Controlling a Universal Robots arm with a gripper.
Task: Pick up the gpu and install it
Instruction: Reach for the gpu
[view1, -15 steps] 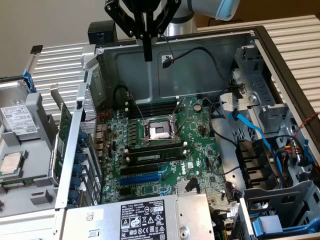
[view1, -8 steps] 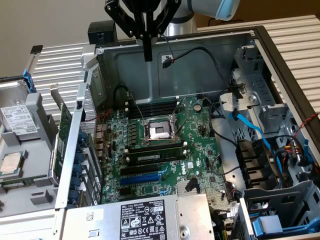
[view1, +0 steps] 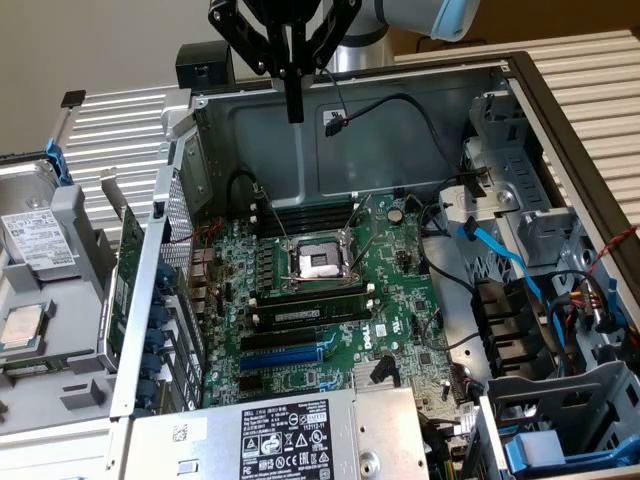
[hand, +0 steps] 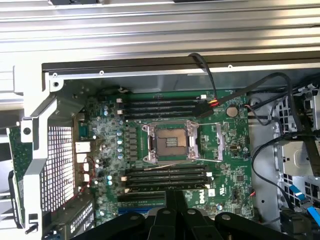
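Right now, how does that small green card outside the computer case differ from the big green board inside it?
The gpu stands on edge outside the case, beside its perforated wall; the motherboard lies flat inside. The gpu is much smaller than the motherboard. Both are green circuit boards.

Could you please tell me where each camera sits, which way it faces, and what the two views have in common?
Exterior view: off the arm, raised beside the open computer case, looking down into it at an angle; the arm's shut tool hangs above the motherboard.
Wrist view: on the wrist, facing straight down at the motherboard; the tool juts in.
Shared: motherboard, CPU socket, tool.
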